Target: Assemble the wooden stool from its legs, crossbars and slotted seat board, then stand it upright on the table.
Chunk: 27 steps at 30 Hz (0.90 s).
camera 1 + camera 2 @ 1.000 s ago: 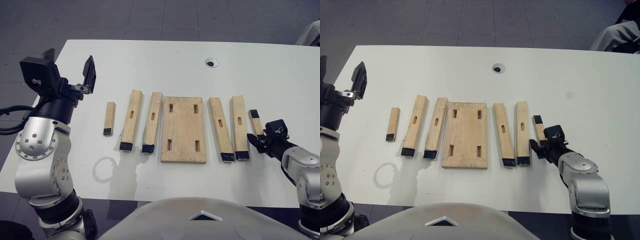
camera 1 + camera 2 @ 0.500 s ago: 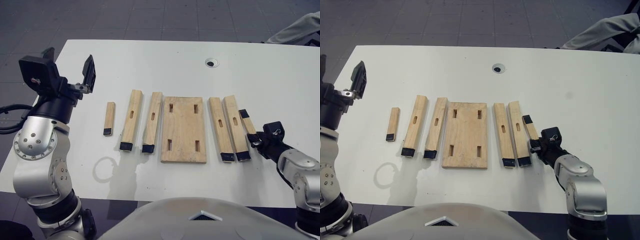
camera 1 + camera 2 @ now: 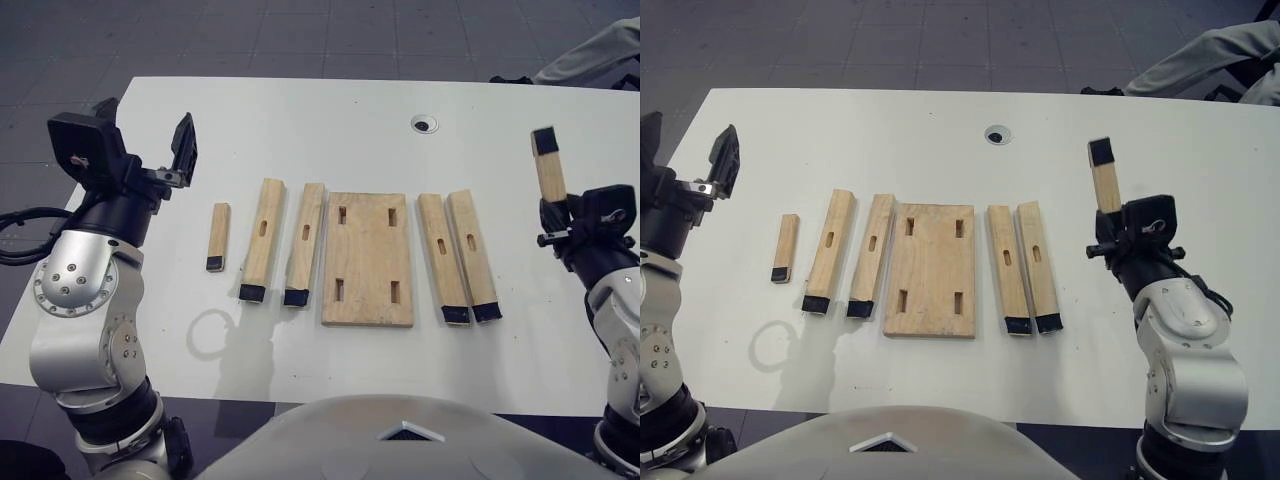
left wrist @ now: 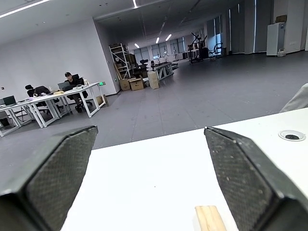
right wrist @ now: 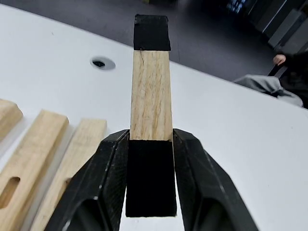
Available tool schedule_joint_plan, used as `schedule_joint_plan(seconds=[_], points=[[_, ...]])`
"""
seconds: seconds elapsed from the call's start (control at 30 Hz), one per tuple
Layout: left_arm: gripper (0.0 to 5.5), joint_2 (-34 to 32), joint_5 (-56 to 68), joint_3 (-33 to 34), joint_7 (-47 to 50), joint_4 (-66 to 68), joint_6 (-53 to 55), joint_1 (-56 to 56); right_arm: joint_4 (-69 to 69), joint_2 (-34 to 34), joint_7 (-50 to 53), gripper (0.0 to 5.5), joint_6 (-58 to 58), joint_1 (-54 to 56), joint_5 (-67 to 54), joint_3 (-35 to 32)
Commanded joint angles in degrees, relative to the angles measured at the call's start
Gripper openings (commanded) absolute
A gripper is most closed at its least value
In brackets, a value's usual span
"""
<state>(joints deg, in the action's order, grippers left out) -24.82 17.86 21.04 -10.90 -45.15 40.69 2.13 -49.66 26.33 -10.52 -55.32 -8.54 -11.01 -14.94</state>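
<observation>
Six wooden parts lie flat in one row on the white table (image 3: 330,110). Left to right: short crossbar (image 3: 219,237), outer left leg (image 3: 262,239), inner left leg (image 3: 304,243), seat board (image 3: 367,258), inner right leg (image 3: 440,257), outer right leg (image 3: 473,254). Each leg has one slot and a black-taped near end. The board has four open slots. The two right legs lie just beside each other. A round cable port (image 3: 423,124) sits in the table behind the board.

Second crossbar (image 3: 547,165): off the table, tilted a little up from level, pointing to the back, black tip uppermost, over the table's right part. The right tool (image 3: 560,215) is clamped on its lower end. The right wrist view gives the grip close up: both fingers (image 5: 111,163) press the sides of the black-taped lower end, with bare wood rising above them.

Left tool (image 3: 142,135): in the air over the table's left edge, well apart from the row, fingers spread wide. The left wrist view looks out between those fingers at the table top and the tip of one wooden piece (image 4: 208,217); which piece, I cannot tell.

Against one second back: the second crossbar then lay flat at the right end of the row, right tool at its near end; it is now raised and pointing to the back. The outer right leg, then apart from its neighbour, now lies close alongside it. The left tool and left-hand parts are unchanged.
</observation>
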Motion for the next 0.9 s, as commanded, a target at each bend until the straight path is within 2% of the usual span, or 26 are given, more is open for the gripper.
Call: schedule_joint_plan(seconds=[0.03, 0.13, 0.27, 0.43, 0.9], points=[[4.08, 1.68, 3.38, -2.08, -1.7, 1.64, 1.64, 0.0, -4.46, -2.93, 1.99, 1.3, 3.32, 1.14, 1.32, 7.22], [4.08, 4.15, 10.72, -5.37, -4.94, 1.7, 4.04, -0.33, -4.2, -6.28, 3.0, 1.3, 10.1, -0.71, 3.01, 15.22], [4.08, 7.92, 26.62, -8.21, -7.56, 1.12, 10.16, -2.66, -2.61, -8.3, 5.08, 1.3, 18.87, -2.68, 8.21, 25.29], [4.08, 8.42, 42.25, -8.13, -6.11, 3.48, 13.94, -5.77, -1.9, -9.74, 4.93, 1.3, 22.9, -3.99, 9.57, 28.46], [4.08, 5.33, 45.52, -12.77, -2.59, 6.68, 11.71, -7.28, -3.49, -13.13, 5.16, 1.3, 22.77, -3.21, 13.33, 38.23]])
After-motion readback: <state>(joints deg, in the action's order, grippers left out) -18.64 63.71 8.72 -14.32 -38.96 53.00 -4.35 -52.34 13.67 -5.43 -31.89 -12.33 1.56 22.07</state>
